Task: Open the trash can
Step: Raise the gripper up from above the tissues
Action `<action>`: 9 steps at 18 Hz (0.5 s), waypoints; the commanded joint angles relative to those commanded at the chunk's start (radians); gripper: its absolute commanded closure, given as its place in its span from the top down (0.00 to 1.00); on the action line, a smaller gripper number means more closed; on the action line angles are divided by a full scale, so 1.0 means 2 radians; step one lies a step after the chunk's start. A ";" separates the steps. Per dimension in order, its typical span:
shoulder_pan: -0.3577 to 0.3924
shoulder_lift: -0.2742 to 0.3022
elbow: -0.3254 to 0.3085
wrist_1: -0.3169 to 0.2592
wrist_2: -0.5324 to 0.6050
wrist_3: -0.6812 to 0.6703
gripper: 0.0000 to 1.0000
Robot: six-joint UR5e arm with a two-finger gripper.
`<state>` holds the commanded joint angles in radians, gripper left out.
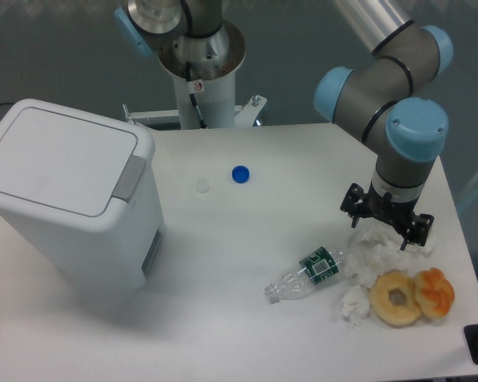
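Observation:
The trash can (68,199) is a large white boxy bin on the left of the table. Its flat white lid (56,159) lies shut, and a grey push tab (130,177) sits at the lid's right edge. My gripper (386,223) hangs at the far right of the table, well away from the bin, pointing down well above crumpled white tissue (382,237). Its fingers look spread, with nothing held between them.
A blue bottle cap (240,173) and a white cap (201,185) lie mid-table. A clear plastic bottle (307,273) with a green label lies on its side. A bagel (396,298), an orange pastry (435,293) and another tissue wad (354,304) sit front right.

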<state>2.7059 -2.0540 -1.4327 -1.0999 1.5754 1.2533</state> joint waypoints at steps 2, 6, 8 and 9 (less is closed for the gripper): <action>0.001 0.004 -0.004 -0.001 -0.003 0.001 1.00; 0.001 0.011 -0.011 -0.002 -0.007 -0.007 1.00; 0.003 0.013 -0.024 0.001 -0.030 -0.043 1.00; 0.002 0.018 -0.028 0.002 -0.043 -0.073 1.00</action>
<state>2.7106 -2.0188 -1.4879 -1.0968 1.4898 1.1081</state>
